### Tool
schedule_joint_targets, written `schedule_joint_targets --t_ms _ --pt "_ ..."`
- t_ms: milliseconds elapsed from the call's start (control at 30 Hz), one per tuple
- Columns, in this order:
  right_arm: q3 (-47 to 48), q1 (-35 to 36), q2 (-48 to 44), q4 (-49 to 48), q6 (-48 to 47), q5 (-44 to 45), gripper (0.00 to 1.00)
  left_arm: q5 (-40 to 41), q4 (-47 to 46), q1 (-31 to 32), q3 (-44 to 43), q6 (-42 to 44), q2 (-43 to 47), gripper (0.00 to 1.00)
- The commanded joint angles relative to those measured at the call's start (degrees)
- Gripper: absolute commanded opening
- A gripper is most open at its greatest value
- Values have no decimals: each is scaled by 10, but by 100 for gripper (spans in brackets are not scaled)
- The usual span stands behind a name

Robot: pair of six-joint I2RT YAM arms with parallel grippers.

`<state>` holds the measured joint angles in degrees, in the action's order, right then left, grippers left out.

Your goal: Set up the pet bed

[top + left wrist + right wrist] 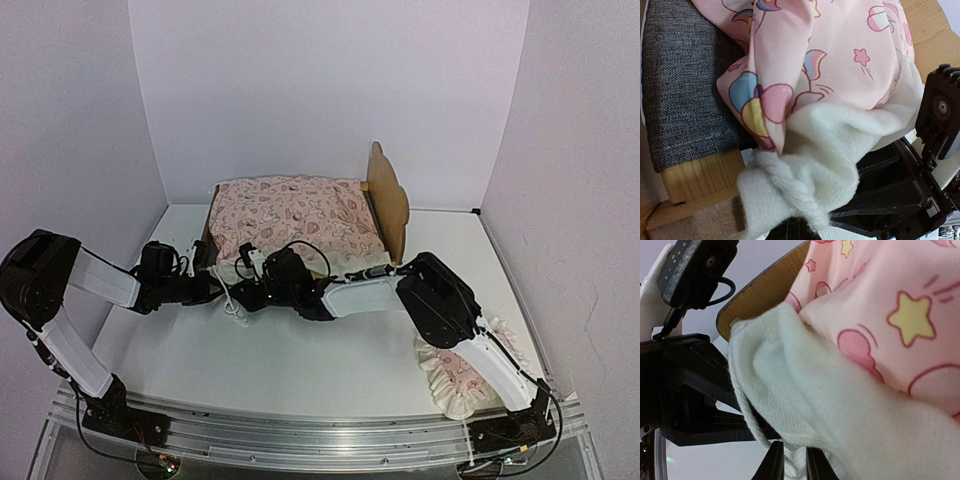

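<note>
Light plywood pet bed (389, 200) at the far centre of the white table (300, 370): long axis left–right, bear-ear headboard at the right end. Pale lilac walls (320, 90) enclose the table. Left gripper (224, 294) and right gripper (790, 466) work at the white tie cord of the pink balloon-and-star-print mattress cushion (295, 215) on the bed.

This looks like a robotics lab test cell rather than a home. A white table (300, 370) is boxed in on the left, far and right sides by plain pale walls (330, 90). The left arm (75, 340) and right arm (440, 300) are bolted to an aluminium rail (300, 432) along the near edge, with cables (558, 420) looping at their bases. On the table sit staged props: a toy-sized pet bed (392, 200) with a pink cushion (295, 215) at the far side, and a frilled pillow (455, 378) near right.
</note>
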<state>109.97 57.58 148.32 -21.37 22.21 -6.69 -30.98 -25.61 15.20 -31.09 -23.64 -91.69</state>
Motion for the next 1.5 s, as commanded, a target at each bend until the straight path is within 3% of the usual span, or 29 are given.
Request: schedule_joint_targets --t_ms 0,433,767,1000,1233,1333,1467 --pt "40 4 22 -11 -5 -17 19 -8 -24 -1 -6 4 -5 0" --pt "63 5 46 -9 -8 -23 23 -28 -42 0 -2 -8 -5 0" --pt "30 5 21 -30 -23 25 0 -35 -9 -1 -1 -20 2 0" --pt "-46 6 -36 -58 -38 57 0 12 123 -2 -36 -2 45 5" --pt "-75 8 -61 -66 -41 58 0 113 355 -2 -116 -33 64 3" --pt "-82 11 -69 -73 -51 63 0 102 427 -2 -144 -10 81 1" --pt "-93 18 -82 -91 -76 61 0 55 415 8 -135 78 145 1"
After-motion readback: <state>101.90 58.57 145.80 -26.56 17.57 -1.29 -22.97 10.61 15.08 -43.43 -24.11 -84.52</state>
